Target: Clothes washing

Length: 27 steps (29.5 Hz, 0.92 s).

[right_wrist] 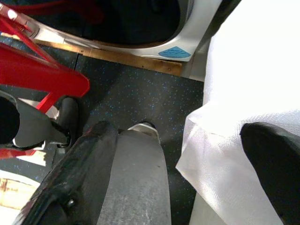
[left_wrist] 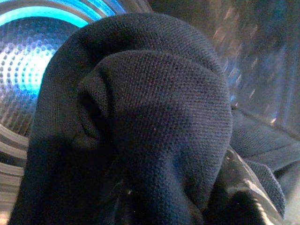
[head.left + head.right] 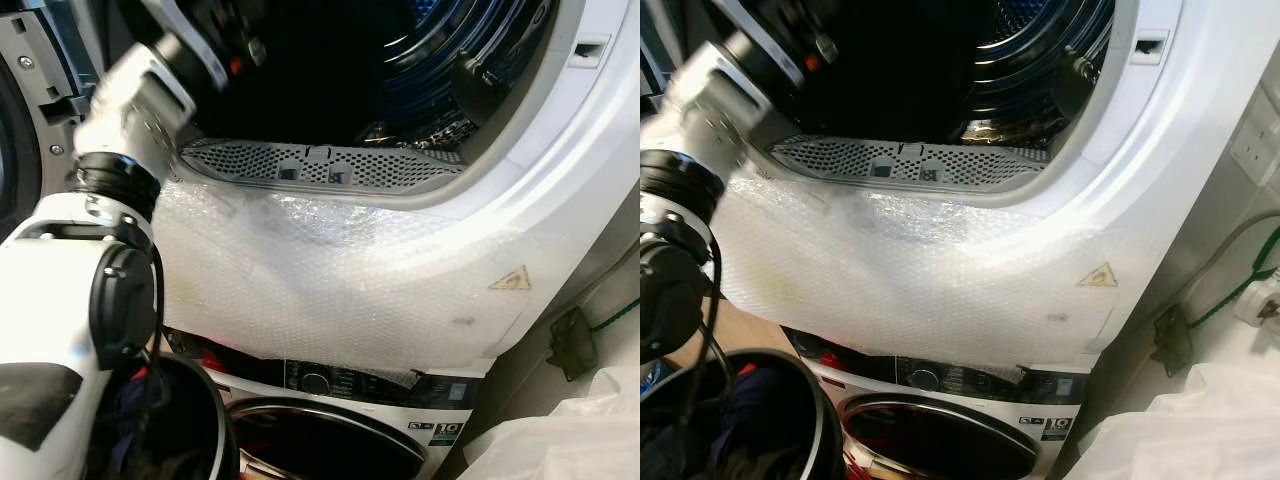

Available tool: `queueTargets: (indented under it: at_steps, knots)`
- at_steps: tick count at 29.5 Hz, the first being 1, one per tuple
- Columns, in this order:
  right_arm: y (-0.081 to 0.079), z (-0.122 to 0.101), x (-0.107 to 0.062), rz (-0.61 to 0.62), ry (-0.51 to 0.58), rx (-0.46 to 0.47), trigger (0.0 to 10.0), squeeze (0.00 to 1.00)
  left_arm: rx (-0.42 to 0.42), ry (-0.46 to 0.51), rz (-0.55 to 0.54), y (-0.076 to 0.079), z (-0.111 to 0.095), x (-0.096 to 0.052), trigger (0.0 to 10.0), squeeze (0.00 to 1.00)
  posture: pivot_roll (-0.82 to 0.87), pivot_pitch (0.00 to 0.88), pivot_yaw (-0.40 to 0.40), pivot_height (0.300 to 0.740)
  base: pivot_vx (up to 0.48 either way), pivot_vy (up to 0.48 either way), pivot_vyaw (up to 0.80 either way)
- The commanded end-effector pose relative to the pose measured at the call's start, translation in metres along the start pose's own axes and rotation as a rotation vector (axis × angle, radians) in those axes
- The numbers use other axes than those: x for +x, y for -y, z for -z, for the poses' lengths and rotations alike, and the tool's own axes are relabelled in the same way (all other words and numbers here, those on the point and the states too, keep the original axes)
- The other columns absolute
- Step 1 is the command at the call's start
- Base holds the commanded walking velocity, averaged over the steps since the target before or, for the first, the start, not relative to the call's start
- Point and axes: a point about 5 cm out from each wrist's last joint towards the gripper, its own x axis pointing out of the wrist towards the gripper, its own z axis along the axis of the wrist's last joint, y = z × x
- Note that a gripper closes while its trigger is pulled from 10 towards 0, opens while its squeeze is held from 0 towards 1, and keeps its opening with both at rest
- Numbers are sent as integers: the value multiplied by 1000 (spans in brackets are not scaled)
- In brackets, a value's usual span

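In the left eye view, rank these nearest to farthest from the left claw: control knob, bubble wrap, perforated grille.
The left claw is inside the upper drum.
1. Perforated grille, at the drum's mouth, just below.
2. Bubble wrap, over the front panel beneath.
3. Control knob, lowest, on the bottom machine.

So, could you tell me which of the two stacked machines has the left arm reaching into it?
The upper machine, the one with bubble wrap on its front: the left arm goes into its open drum, above the lower machine.
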Motion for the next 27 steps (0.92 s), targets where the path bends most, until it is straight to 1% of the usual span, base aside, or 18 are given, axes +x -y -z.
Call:
queueTargets:
  at_steps: [1, 2, 3, 4, 5, 6, 7, 10, 12, 13, 14, 15, 16, 20, 27]
  knots:
    - [1, 19, -5, 9, -61, 14, 10000, 0, 47, -10, -21, -1, -3, 1, 0, 0, -65, 48, 52, 740, 0, 0, 0]
    - [1, 19, -5, 9, -59, 15, 10000, 0, 44, -34, -34, -2, 3, 0, 0, 0, -66, 49, 52, 740, 0, 0, 0]
    - [1, 18, -5, 11, -51, 19, 10000, 0, 68, -102, -88, -4, 15, -2, 0, 0, -73, 47, 50, 740, 0, 0, 0]
    - [2, 18, -5, 12, -50, 20, 10000, 0, 86, -132, -97, -3, 20, -2, 353, 0, -79, 42, 50, 740, 0, 0, 0]
    - [2, 18, -5, 12, -49, 20, 10000, 0, 102, -154, -102, -3, 23, -2, 2275, 0, -79, 42, 50, 740, 0, 0, 0]
    - [2, 18, -5, 12, -50, 16, 10000, 0, 124, -191, -123, -3, 28, -2, 8549, 0, -83, 34, 48, 740, 0, 0, 0]
    - [2, 18, -5, 13, -49, 17, 10000, 0, 131, -195, -128, -2, 28, -1, 10000, 0, -82, 32, 43, 740, 0, 0, 0]
    - [2, 17, -5, 14, -49, 16, 10000, 0, 124, -167, -134, 1, 22, 5, 10000, 0, -81, 18, 37, 740, 0, 0, 0]
    - [3, 18, -5, 14, -52, 13, 10000, 0, 147, -166, -135, 2, 20, 7, 10000, 0, -76, 1, 30, 740, 0, 0, 0]
    - [3, 17, -5, 14, -54, 9, 10000, 0, 158, -165, -137, 3, 18, 9, 10000, 220, -76, 0, 26, 740, 0, 0, 0]
    - [4, 17, -5, 15, -53, 8, 10000, 0, 163, -165, -145, 3, 17, 10, 10000, 859, -75, 0, 23, 740, 0, 0, 0]
    - [4, 15, -4, 16, -51, 7, 10000, 0, 160, -166, -150, 4, 16, 12, 10000, 1000, -75, 0, 23, 740, 0, 0, 0]
    - [5, 13, -4, 17, -48, 5, 10000, 0, 155, -167, -150, 5, 15, 13, 10000, 1000, -71, 0, 17, 740, 0, 0, 0]
    - [8, 2, -1, 18, -24, -14, 10000, 0, 176, -204, -137, 7, 18, 16, 10000, 1000, -55, 7, 8, 740, 0, 0, 0]
    - [7, -1, 1, 13, -25, -31, 10000, 0, 173, -200, -67, 9, 18, 14, 10000, 1000, -46, 0, 0, 740, 0, 0, 0]
